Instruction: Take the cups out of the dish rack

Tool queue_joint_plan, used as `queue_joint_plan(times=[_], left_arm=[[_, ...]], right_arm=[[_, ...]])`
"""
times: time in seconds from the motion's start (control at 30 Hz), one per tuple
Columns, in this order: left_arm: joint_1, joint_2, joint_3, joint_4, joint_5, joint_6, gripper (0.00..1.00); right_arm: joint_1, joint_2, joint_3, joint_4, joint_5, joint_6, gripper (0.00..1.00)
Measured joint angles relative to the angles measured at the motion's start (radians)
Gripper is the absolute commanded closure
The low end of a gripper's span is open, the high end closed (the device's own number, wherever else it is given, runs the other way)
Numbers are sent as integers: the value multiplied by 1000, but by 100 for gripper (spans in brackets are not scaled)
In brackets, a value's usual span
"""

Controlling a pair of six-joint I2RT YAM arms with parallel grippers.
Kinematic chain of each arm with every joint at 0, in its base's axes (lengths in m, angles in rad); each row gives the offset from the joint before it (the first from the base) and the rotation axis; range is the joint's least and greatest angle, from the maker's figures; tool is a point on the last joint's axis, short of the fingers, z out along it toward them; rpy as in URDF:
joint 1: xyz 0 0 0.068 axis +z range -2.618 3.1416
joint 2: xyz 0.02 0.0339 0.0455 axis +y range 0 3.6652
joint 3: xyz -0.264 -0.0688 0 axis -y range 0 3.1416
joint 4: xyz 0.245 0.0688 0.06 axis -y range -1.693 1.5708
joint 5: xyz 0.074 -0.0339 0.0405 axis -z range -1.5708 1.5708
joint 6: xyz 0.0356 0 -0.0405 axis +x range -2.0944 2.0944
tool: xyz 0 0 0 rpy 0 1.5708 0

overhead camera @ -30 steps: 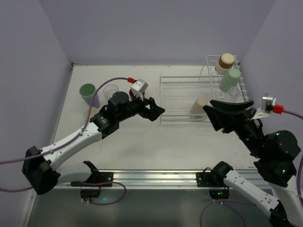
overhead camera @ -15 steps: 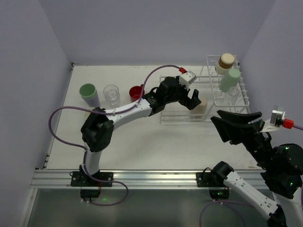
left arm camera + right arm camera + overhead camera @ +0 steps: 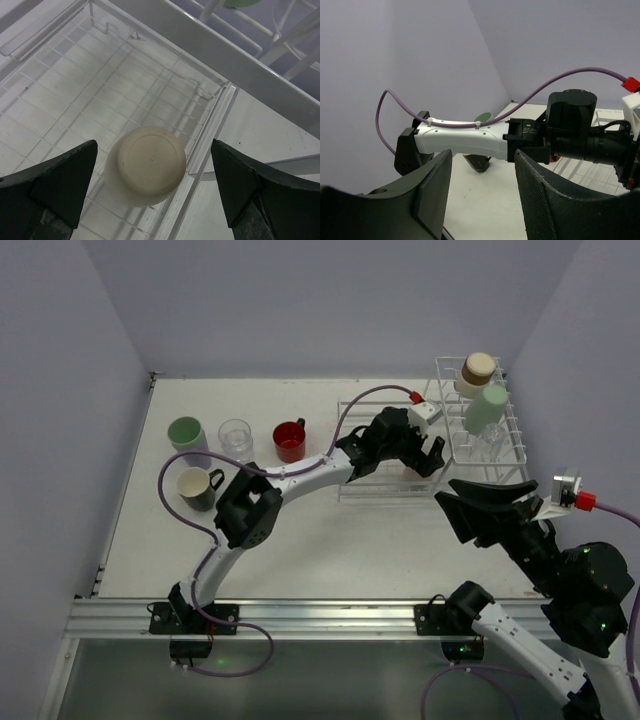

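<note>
— Where is the left gripper (image 3: pixel 152 147)?
— Over the low flat basket of the dish rack (image 3: pixel 380 488), which sits in the far right corner of the tabletop (image 3: pixel 330 540). Its jaws are spread wide, one on each side of a beige cup (image 3: pixel 147 167), and neither touches it.
— How does that cup stand?
— On the basket wires with a closed round end facing up. It is just beside the basket's rim, on the near side.
— Anything in the taller part?
— A tan-brown cup (image 3: pixel 479 368) at the far end and a pale green cup (image 3: pixel 485 408) just nearer than it, both tilted in the slots.
— And the right gripper (image 3: pixel 488 505)?
— Close to the right edge of the tabletop, nearer than the rack and raised off the surface. Its jaws are apart with nothing between them, and its own view looks across at the left arm (image 3: pixel 465 140).
— Which cups stand on the tabletop itself?
— Four, all in the left half. A lavender tumbler (image 3: pixel 186 432) with a green inside, a clear glass (image 3: pixel 235 435) and a red mug (image 3: pixel 290 440) stand mouths up in a row running from the left edge toward the middle. A black-handled mug (image 3: pixel 197 487) stands nearer than the tumbler, close to the left edge
</note>
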Motion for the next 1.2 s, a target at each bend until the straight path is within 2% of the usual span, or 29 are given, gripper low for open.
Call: queue_joint_plan(times=[0.23, 0.4, 0.43, 0.53, 0.63, 0.73, 0.8, 0.87, 0.97, 1.07, 1.2], left_arm=[[-20, 67, 49, -25, -51, 16, 2], [-21, 88, 48, -47, -113, 27, 27], [-21, 88, 46, -45, -125, 32, 42], [-20, 84, 33, -23, -172, 42, 61], [-19, 51, -16, -5, -203, 47, 68], [-16, -18, -96, 1, -222, 48, 70], [-13, -74, -138, 13, -229, 47, 70], [-10, -148, -181, 24, -233, 47, 72], [1, -298, -266, 68, -234, 29, 74], [26, -489, -392, 141, -221, -34, 75], [108, -775, -624, 291, -164, -202, 76]], right_arm=[[0, -18, -23, -8, 1, -1, 44], [0, -20, -33, -9, 1, -1, 43], [0, -20, -35, -9, 1, -1, 43], [0, -20, -38, -10, 1, 0, 42], [0, -19, -39, -7, 1, 1, 37], [0, -15, -45, 2, 1, 5, 32], [0, -5, -56, 16, 1, 15, 25], [0, 10, -74, 36, 1, 27, 19], [0, 42, -105, 67, 0, 53, 15], [0, 76, -128, 102, -5, 82, 15], [0, 87, -205, 218, -23, 149, 21]])
